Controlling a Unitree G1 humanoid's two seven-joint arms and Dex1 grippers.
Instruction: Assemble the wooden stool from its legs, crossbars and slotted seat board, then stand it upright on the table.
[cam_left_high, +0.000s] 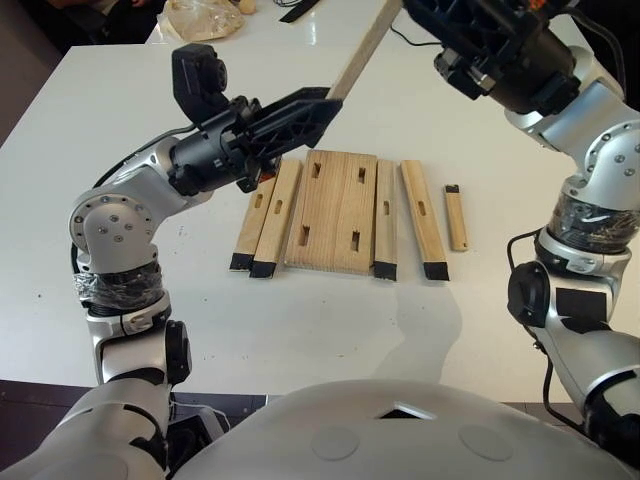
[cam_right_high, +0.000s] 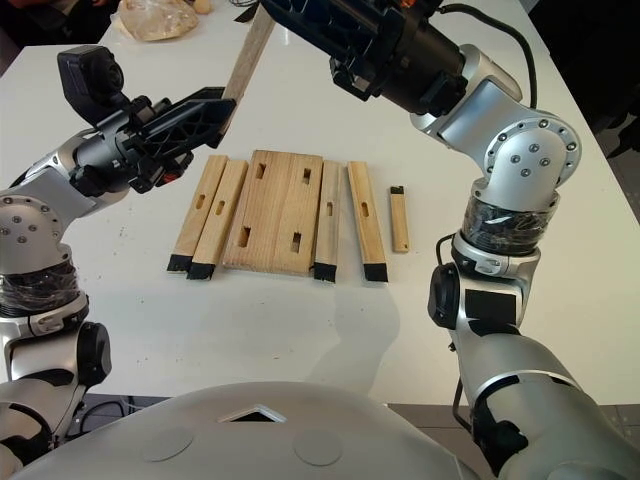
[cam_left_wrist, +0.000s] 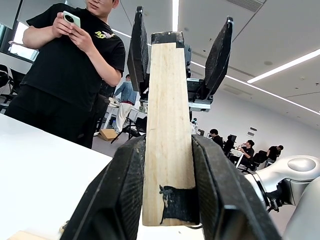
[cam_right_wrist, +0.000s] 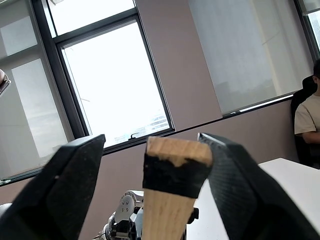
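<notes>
A wooden crossbar (cam_left_high: 362, 50) with black-capped ends hangs slanted above the table's back part. My left gripper (cam_left_high: 312, 106) is shut on its lower end, both fingers (cam_left_wrist: 125, 190) pressed against its sides. My right gripper (cam_right_high: 300, 15) sits at the upper end, open, with a gap on each side of the crossbar's cap (cam_right_wrist: 175, 172). Flat on the table lies the slotted seat board (cam_left_high: 332, 210). Two legs (cam_left_high: 268, 218) rest to its left and two more (cam_left_high: 405, 218) to its right. A short crossbar (cam_left_high: 456, 216) lies furthest right.
A crumpled plastic bag (cam_left_high: 203, 17) and a black cable (cam_left_high: 300, 10) sit at the table's far edge. Bare white tabletop (cam_left_high: 330, 320) stretches in front of the wooden parts and out to the left.
</notes>
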